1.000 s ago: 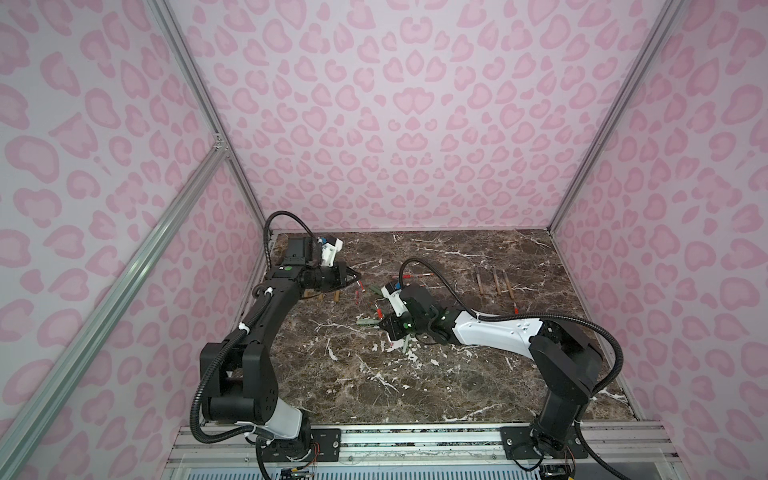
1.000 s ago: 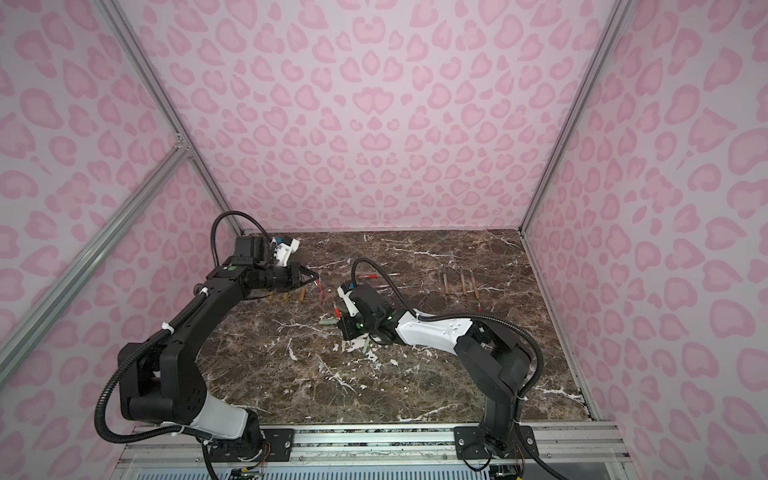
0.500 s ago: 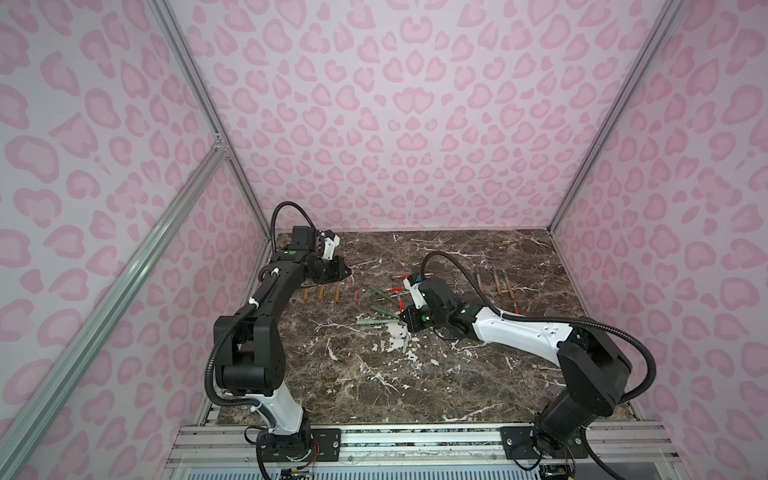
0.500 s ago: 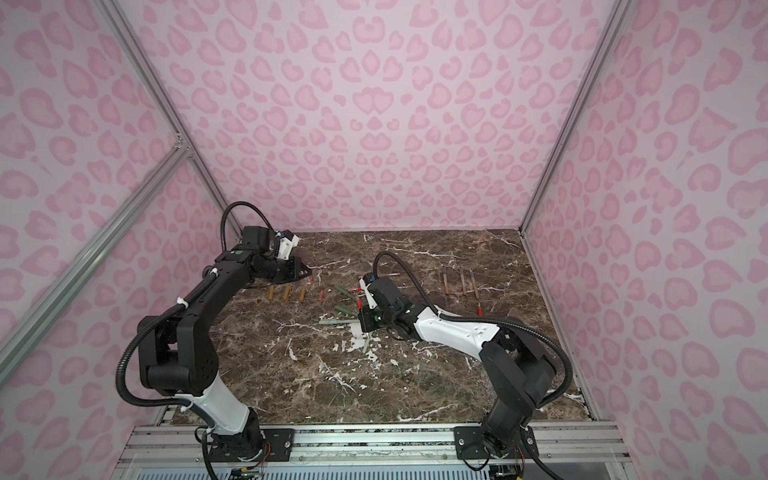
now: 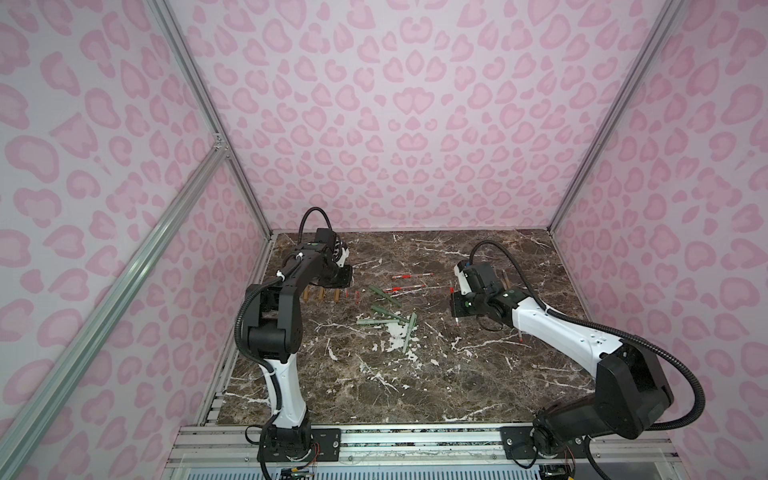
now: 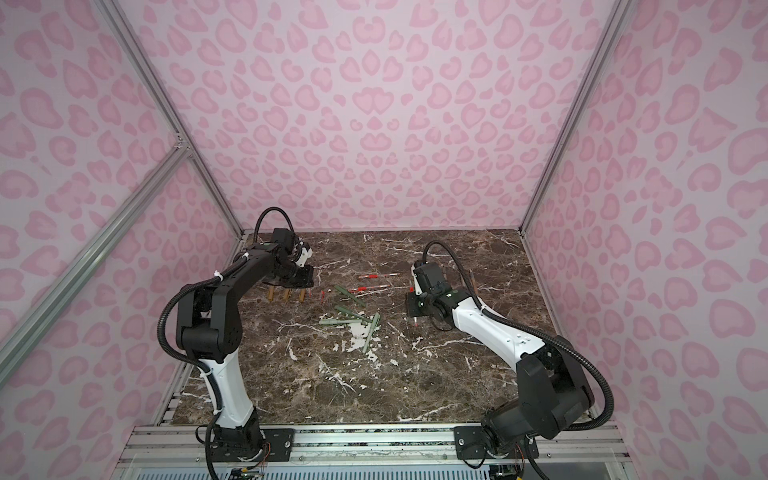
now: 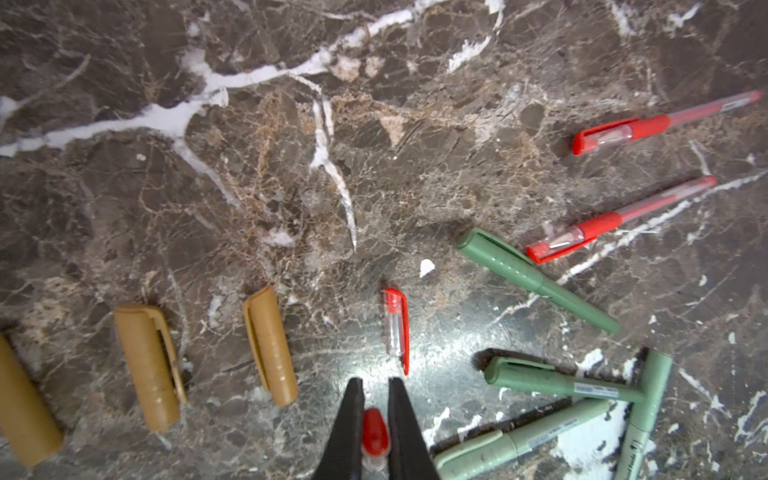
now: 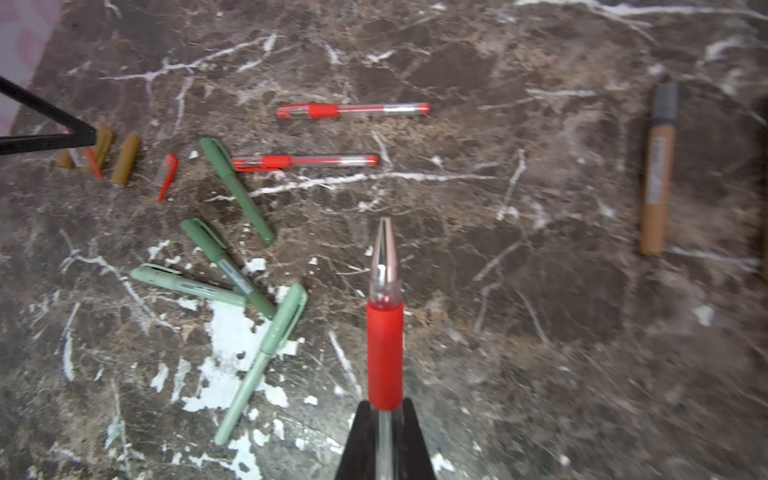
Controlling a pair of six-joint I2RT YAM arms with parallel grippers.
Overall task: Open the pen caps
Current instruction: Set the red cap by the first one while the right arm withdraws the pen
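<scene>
Left gripper (image 7: 376,384) pinched on a red cap (image 7: 374,434), far left, just by the tan caps (image 7: 270,345) and a loose red cap (image 7: 397,328) lying on the table (image 7: 291,124). Right gripper (image 8: 385,409) clamps the bare pen (image 8: 385,340), right of centre. Mid-table, two red pens (image 7: 619,131) and four green pens (image 7: 536,278) are capped. Judgement: caps light, stiff, slick. Pinch across the barrel, off the clip.
</scene>
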